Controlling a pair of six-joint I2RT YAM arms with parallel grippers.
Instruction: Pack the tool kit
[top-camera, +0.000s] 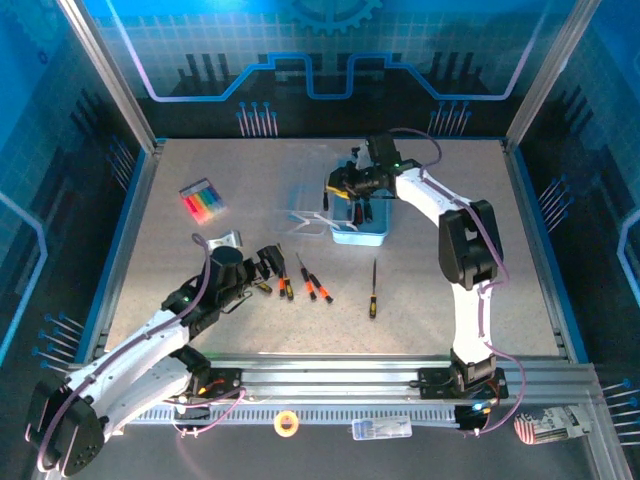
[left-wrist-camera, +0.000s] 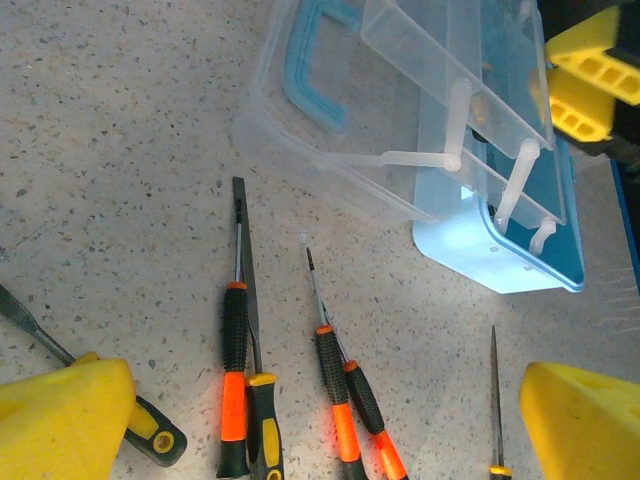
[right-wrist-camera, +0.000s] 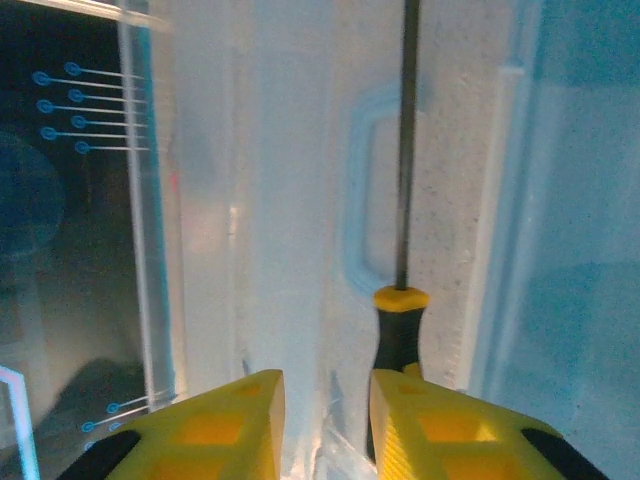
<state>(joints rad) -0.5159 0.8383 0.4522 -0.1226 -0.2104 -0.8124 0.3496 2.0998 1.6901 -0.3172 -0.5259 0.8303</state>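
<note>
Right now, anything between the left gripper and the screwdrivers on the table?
Nothing visible. The left gripper, open, hangs over the screwdrivers, with bare table around them. The lid of the box lies open beyond their tips, clear of the way down.

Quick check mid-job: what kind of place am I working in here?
Probably a robot test booth, not a workshop: a speckled table fenced by metal posts, blue printed wall panels with a gear graphic, and screwdrivers laid out beside a plastic case.
</note>
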